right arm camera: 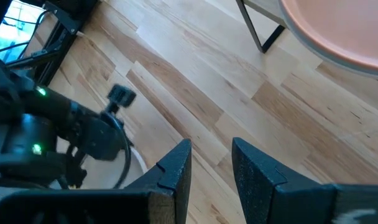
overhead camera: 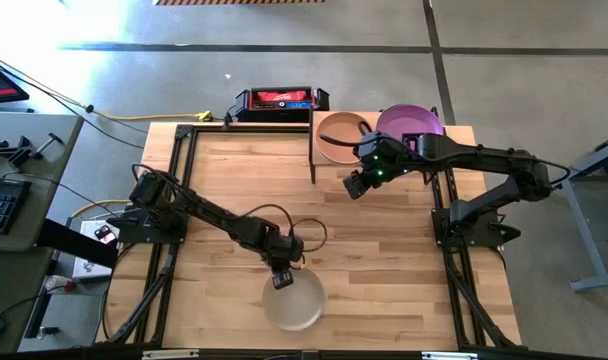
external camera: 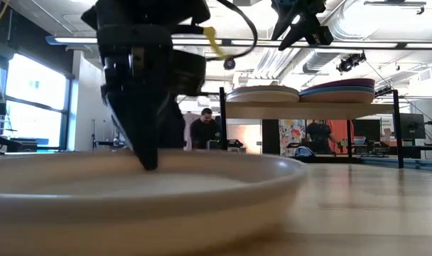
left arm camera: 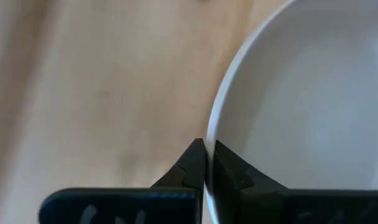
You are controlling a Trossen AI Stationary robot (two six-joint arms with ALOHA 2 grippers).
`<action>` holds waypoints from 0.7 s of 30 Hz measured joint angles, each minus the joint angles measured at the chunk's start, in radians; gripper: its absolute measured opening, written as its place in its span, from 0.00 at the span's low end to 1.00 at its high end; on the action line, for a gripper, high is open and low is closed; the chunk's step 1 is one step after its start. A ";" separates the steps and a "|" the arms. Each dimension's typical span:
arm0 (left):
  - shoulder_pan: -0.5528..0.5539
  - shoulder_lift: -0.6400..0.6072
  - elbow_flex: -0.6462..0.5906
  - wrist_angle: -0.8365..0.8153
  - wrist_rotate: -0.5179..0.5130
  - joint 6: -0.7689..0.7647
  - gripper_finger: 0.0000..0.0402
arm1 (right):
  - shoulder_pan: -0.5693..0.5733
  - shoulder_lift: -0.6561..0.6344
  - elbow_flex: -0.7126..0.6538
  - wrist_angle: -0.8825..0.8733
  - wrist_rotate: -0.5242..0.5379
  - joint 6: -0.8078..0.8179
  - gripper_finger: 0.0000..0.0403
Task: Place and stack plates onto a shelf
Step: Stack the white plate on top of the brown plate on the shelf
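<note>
The thin rim of the off-white plate (left arm camera: pixel 313 93) is being shown pinched between the closed jaws of the left gripper (left arm camera: pixel 206 163) only in its wrist view. From above, that plate is being seen near the table's (overhead camera: pixel 384 260) front edge. The right gripper (overhead camera: pixel 356 185) is being held open and empty beside the shelf (overhead camera: pixel 329 160), where stacked plates (external camera: pixel 301 93) are resting.

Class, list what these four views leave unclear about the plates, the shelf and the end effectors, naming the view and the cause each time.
- Number of plates in the two stacks on the shelf: high view shows only the peach plate and purple plate on top; low view too small.
- Off-white plate: cut off by the frame edge in the left wrist view.
- Left end effector: the fingertips are too small to show their grip in the high view.
</note>
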 joint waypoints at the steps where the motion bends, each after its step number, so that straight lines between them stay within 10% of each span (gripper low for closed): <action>1: 0.007 -0.012 -0.001 -0.014 -0.011 0.007 0.01 | 0.000 0.000 0.000 -0.001 0.000 0.000 0.24; 21: 0.267 -0.453 0.002 -0.222 -0.422 0.129 0.00 | 0.000 0.001 0.000 0.023 0.056 -0.124 0.27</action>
